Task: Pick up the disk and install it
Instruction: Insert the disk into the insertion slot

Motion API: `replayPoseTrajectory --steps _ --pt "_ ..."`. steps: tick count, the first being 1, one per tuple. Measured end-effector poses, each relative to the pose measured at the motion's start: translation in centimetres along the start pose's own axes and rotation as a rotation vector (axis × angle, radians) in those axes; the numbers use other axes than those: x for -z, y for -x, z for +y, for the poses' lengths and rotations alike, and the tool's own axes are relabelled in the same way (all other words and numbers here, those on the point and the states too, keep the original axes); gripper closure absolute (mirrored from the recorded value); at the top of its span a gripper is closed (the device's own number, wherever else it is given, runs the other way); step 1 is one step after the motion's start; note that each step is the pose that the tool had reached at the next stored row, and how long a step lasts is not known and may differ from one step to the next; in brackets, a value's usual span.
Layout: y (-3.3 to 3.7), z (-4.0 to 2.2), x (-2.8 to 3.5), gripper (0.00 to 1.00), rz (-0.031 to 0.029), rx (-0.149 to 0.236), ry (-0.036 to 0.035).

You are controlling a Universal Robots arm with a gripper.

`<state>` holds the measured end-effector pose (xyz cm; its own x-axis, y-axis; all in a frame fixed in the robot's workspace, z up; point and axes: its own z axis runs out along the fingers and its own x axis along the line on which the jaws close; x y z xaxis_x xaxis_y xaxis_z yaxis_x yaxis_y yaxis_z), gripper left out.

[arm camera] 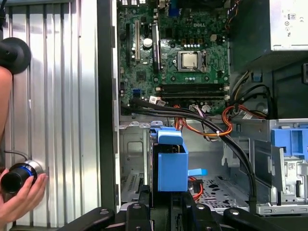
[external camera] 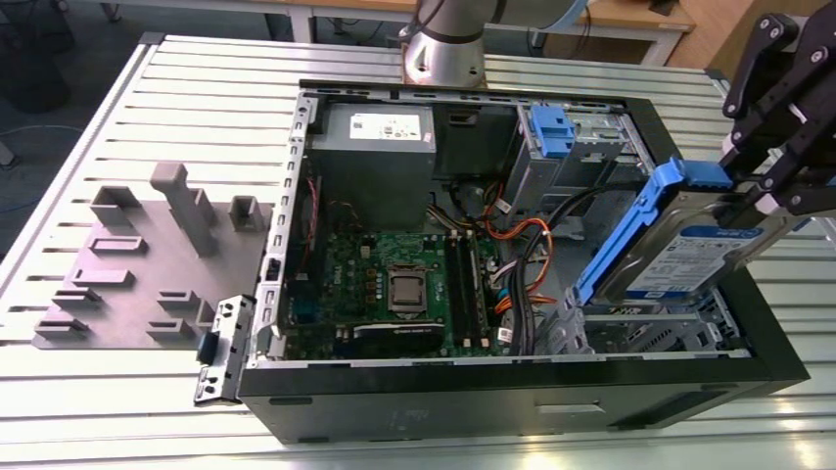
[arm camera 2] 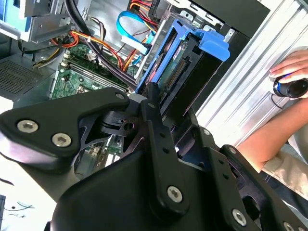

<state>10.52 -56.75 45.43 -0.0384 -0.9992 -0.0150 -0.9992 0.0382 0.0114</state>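
Disk [external camera: 692, 250] is clamped in the pincer [external camera: 762, 201] and held clear of the desk [external camera: 196, 88], over the corner of the case [external camera: 523, 377] at the exterior view's lower right. Grip is taken at the upper end. Long axis slopes down and away from the pincer toward the exterior view's left, with the labelled face turned up and outward. Lower end hangs just above the empty drive cage [external camera: 640, 328]; no contact with it can be made out. Disk looks tilted against the cage, not in line with it.

Room is judged tight. The case wall lies close on the outer side, and orange and black cables [external camera: 523, 235] run just beside the cage on the inner side, so a snag there is the likely risk. The other blue carrier [external camera: 549, 132] sits in its own bay, well apart, towards the power supply [external camera: 372, 127]. Motherboard [external camera: 392, 284] lies beyond the cables. A person's hand [arm camera: 19, 192] rests on the desk outside the case wall, clear of the disk
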Motion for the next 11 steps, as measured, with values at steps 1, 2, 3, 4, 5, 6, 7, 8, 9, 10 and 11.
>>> replayPoseTrajectory --steps 1,2,3,4,5,6,7,8,9,10,11 --pt "0.0 0.0 -0.08 0.65 0.0 0.0 0.0" --pt "0.0 0.0 -0.16 0.65 -0.0001 0.0 0.0" --pt "0.0 0.0 -0.21 0.65 -0.0001 0.0 0.0" --pt "0.0 0.0 -0.21 0.65 -0.0001 0.0 0.0" --pt "0.0 0.0 -0.21 0.65 0.0 0.0 0.0" --pt "0.0 0.0 -0.21 0.65 0.0001 0.0 0.0" --pt "0.0 0.0 -0.21 0.65 0.0 0.0 0.0" --pt "0.0 0.0 -0.22 0.65 -0.0001 0.0 0.0" --pt "0.0 -0.01 -0.26 0.65 -0.0002 0.0 0.0" --pt "0.0 -0.01 -0.34 0.65 -0.0004 0.0 0.0" --pt "-0.01 -0.01 -0.45 0.65 -0.0002 0.0 0.0"
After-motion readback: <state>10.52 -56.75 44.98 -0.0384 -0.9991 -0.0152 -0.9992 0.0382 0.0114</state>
